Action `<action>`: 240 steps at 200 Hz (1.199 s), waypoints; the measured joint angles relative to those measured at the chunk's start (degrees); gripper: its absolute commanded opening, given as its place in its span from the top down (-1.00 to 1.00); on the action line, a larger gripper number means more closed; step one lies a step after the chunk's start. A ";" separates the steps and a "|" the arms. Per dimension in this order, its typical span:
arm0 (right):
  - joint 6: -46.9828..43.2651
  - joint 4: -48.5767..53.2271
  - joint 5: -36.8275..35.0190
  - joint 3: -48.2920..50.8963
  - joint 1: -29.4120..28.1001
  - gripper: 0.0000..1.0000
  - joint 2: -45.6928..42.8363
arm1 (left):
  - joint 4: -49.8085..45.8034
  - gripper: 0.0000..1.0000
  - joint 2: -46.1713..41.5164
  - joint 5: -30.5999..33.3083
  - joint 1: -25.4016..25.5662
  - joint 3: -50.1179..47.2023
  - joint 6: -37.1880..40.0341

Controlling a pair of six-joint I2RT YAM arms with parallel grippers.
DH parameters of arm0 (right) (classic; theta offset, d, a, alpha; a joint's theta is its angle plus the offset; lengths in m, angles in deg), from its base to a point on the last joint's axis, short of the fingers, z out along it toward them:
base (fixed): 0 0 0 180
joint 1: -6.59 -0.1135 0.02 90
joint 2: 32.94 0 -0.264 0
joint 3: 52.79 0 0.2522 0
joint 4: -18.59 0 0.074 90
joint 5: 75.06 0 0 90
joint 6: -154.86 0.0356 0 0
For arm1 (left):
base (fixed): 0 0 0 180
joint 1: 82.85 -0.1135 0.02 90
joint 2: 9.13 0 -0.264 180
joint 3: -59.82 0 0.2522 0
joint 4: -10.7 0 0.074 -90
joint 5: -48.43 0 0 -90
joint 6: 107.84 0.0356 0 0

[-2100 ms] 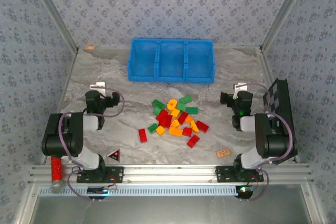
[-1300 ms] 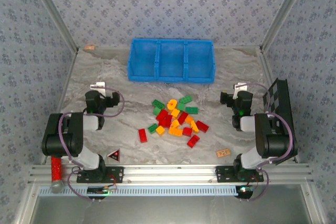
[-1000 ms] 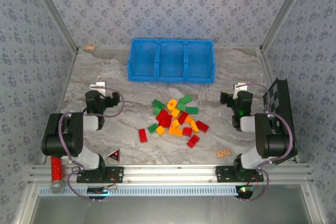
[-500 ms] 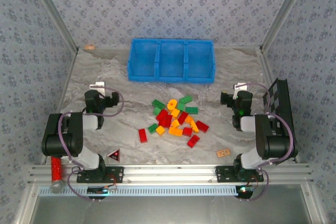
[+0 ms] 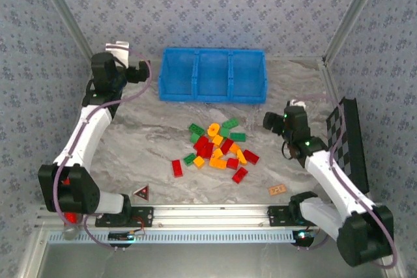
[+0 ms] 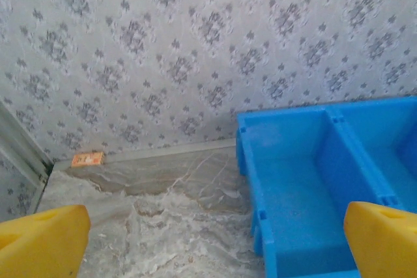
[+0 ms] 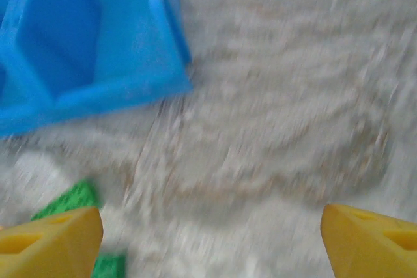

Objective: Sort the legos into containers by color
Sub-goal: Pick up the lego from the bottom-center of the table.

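The legos (image 5: 218, 148) lie in a loose pile of red, green and yellow-orange bricks at the middle of the table. The blue bin (image 5: 212, 96) stands at the far side, its three containers holding no bricks that I can see. My left gripper (image 5: 133, 69) hovers high beside the bin's left end; in the left wrist view it (image 6: 215, 245) is open with nothing between its yellow fingertips (image 6: 42, 239), and the bin (image 6: 326, 161) lies to the right. My right gripper (image 5: 270, 122) is right of the pile, open (image 7: 208, 242), with green legos (image 7: 65, 201) at the lower left.
A tan tile (image 5: 277, 189) lies near the front right, and a red-and-black triangle (image 5: 141, 193) near the front left. A small orange tile (image 6: 88, 159) sits in the far left corner. A checkerboard panel (image 5: 345, 141) leans at the right edge. Patterned walls close in three sides.
Both arms have unfolded from their tucked pose. The left arm has reached up and far to the bin's left end. The right arm has risen and turned, its gripper still right of the pile.
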 measured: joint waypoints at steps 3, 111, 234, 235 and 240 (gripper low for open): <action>2.08 1.73 -0.26 0.26 -1.44 -0.67 -1.07 | -1.01 -1.00 0.00 -0.07 0.00 0.66 0.02; 56.17 28.17 -14.01 -0.02 -52.41 -0.53 4.33 | -10.36 -0.99 5.68 -2.99 4.59 2.69 -4.17; 66.01 23.98 -10.86 -7.02 -55.10 -0.42 27.04 | -9.14 -1.00 5.57 -1.79 10.16 2.54 -4.00; 66.03 23.96 -10.84 -6.99 -55.08 -0.41 27.06 | -9.14 -1.00 5.57 -1.77 10.16 2.54 -4.00; 65.96 23.65 -10.64 -6.93 -54.80 -0.41 27.21 | -9.22 -1.00 5.57 -1.55 10.16 2.54 -3.93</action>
